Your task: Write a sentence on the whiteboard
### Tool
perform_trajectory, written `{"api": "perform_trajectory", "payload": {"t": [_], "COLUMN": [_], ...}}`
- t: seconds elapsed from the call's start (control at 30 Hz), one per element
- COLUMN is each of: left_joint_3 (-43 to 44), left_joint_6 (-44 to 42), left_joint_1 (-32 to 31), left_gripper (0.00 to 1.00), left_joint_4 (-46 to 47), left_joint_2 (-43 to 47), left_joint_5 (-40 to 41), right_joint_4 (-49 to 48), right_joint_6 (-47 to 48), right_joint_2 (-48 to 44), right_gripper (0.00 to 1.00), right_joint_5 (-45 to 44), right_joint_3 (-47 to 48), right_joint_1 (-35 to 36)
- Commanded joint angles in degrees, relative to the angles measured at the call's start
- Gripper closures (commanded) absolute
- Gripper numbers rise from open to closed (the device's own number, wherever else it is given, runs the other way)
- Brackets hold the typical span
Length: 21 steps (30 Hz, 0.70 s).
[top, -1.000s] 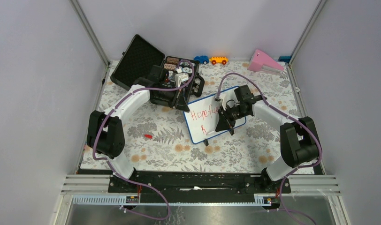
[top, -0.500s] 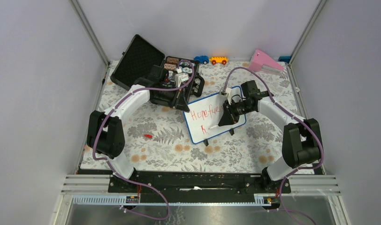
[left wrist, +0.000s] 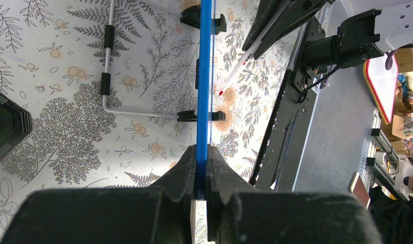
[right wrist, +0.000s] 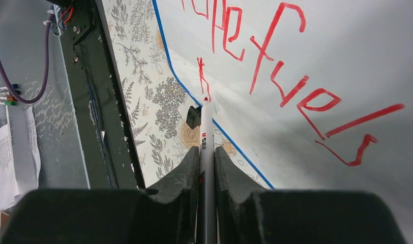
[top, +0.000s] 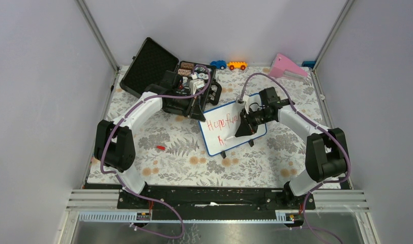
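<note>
The whiteboard [top: 214, 145] is stood upright on its two black feet on the flowered worktop [top: 169, 152]. Its blue frame is clamped edge-on between the closed jaws of the left pincer [left wrist: 201, 152], so the board is braced against pressing. A white marker [right wrist: 204, 137] with a red tip is gripped by the right pincer [right wrist: 206, 152], whose jaws are drawn narrow around the barrel. The marker runs straight ahead out of that pincer to the board face just beyond.

The sentence [right wrist: 275, 66] is only partly written. "Hope fuels" can be read on the upper line, above and to the right of the marker tip. Of the second line, one small first letter has been made, and the tip is set at its foot; whether it touches cannot be settled.

The step in hand is judged to be the start of the second line. Next, the tip would have to be carried rightward along the board under light, even pressure, with the left hold kept firm.
</note>
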<state>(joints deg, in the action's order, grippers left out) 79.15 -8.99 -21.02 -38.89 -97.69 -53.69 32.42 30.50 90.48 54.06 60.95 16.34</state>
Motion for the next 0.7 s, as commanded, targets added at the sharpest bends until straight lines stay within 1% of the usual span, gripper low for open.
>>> {"api": "perform_trajectory", "payload": {"t": [0.0,0.2,0.5,0.67], "left_joint_3": [0.1,0.1,0.0,0.1], "left_joint_6": [-2.0,-2.0,-2.0,-2.0], "left_joint_1": [-1.1,-1.1,-1.1,-1.1], "left_gripper": [1.0,1.0,1.0,1.0], "left_joint_4": [0.2,0.2,0.2,0.2], "left_joint_2": [0.4,0.5,0.7,0.7], "left_joint_5": [1.6,1.7,1.7,1.6], "right_joint_4": [-1.0,-1.6,-5.3,-5.8], "right_joint_6": [-0.3,-0.2,-2.0,-2.2], "right_joint_2": [0.6,1.4,0.7,0.1], "right_gripper": [1.0,1.0,1.0,1.0], "right_joint_5": [0.1,-1.3,-6.9,-7.9], "right_joint_3": [0.1,-0.1,-0.7,-0.9], "right_joint_1": [1.5,1.6,1.6,1.4]}}
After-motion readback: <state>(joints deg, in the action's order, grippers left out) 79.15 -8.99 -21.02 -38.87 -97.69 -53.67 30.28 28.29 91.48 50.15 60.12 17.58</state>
